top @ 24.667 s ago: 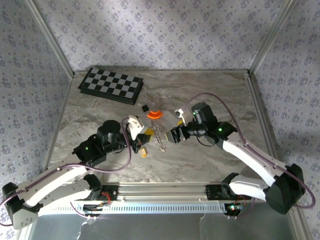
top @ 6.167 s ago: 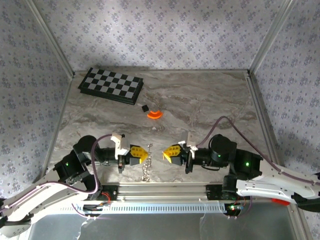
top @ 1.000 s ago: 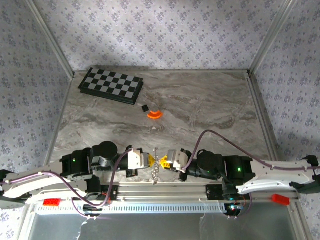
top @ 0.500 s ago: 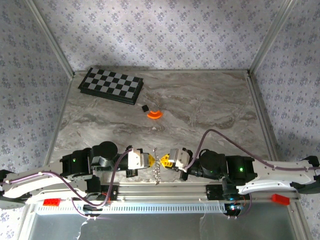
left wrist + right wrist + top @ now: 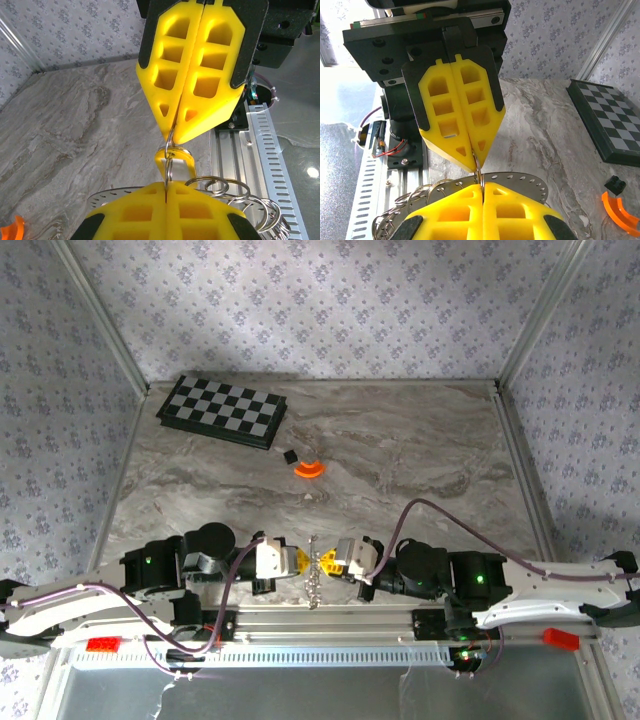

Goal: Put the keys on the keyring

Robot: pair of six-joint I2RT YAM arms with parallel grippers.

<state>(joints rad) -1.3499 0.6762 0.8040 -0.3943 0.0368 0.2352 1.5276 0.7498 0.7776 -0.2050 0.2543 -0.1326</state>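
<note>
At 6 o'clock on the desk (image 5: 400, 460), my left tool (image 5: 304, 561) pinches the keyring (image 5: 315, 586). The right tool (image 5: 336, 562), tip to tip with it, looks clamped on the keyring too. I'd steady the ring and feed slowly, loop square to the wire.

We identify the keyring (image 5: 520, 179) as bright polished metal, the finger pads (image 5: 445, 115) as matt yellow foam-like plastic backed by black plastic, and the table (image 5: 545, 135) as smooth, marble-patterned, slightly glossy.
</note>
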